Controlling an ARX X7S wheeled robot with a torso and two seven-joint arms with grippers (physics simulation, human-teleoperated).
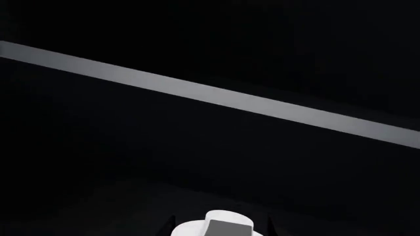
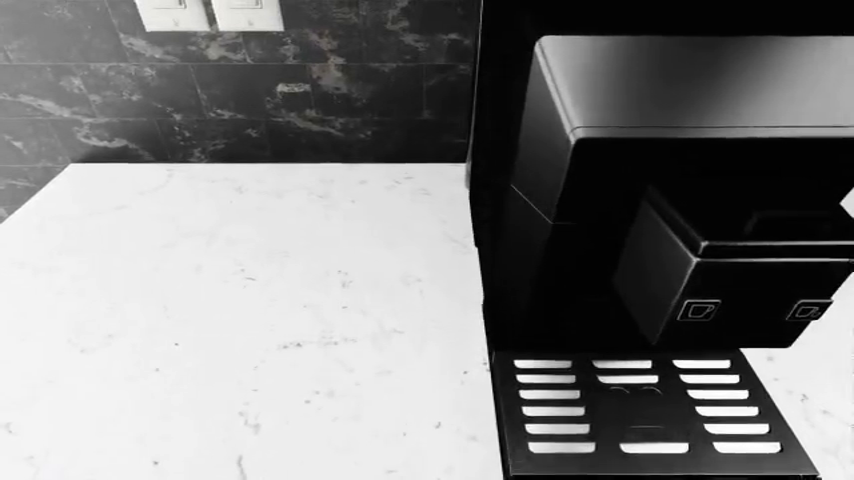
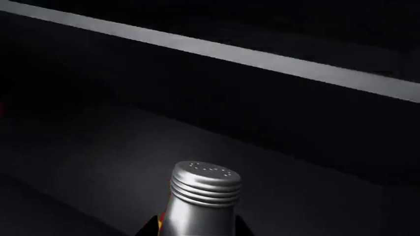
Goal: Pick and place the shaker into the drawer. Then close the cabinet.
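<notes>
The shaker is a silver cylinder with a ridged, hole-dotted cap. In the right wrist view my right gripper is shut on its body, with a dark fingertip on each side. It hangs over a dark grey floor with dark walls, which looks like the inside of the drawer. My left gripper shows only as two faint dark fingertips standing apart at the frame's edge, with a white-capped object held between them. It faces a dark navy surface. Neither gripper shows in the head view.
The head view holds a white marble counter, a black coffee machine with a slotted drip tray, and a dark marble backsplash with white wall plates. A pale grey strip crosses both wrist views. A red-orange sliver shows beside the shaker.
</notes>
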